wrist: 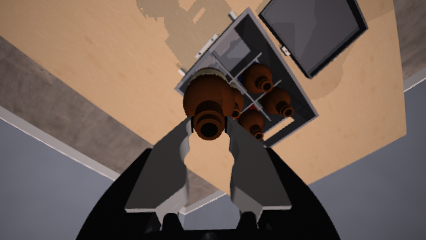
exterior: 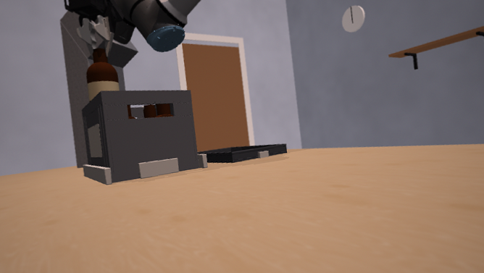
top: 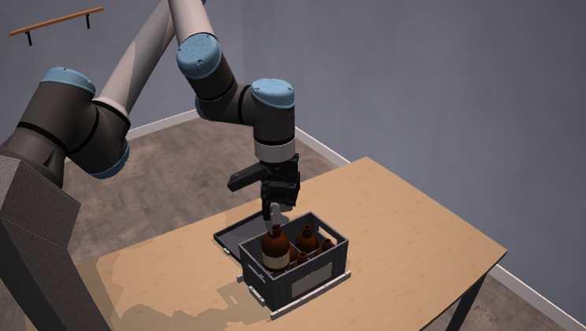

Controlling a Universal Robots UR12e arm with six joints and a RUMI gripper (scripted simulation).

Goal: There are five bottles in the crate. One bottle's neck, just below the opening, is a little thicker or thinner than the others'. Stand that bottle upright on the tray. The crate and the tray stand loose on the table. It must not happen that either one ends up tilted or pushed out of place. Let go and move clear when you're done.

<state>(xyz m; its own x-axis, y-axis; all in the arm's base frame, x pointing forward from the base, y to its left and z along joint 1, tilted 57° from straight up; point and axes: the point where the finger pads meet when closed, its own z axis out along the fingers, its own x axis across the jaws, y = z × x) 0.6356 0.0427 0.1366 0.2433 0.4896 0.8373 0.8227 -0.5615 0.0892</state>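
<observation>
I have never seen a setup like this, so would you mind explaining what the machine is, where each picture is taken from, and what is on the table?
It is one jointed robot arm ending in a two-fingered gripper. One picture looks down from above, one looks low across the table, and one is taken from the wrist, past the fingers. On the table stand a dark crate of brown bottles and, beside it, a flat dark tray. The gripper is shut on the neck of one bottle, raised partway out of the crate; four others sit lower in their compartments.
</observation>
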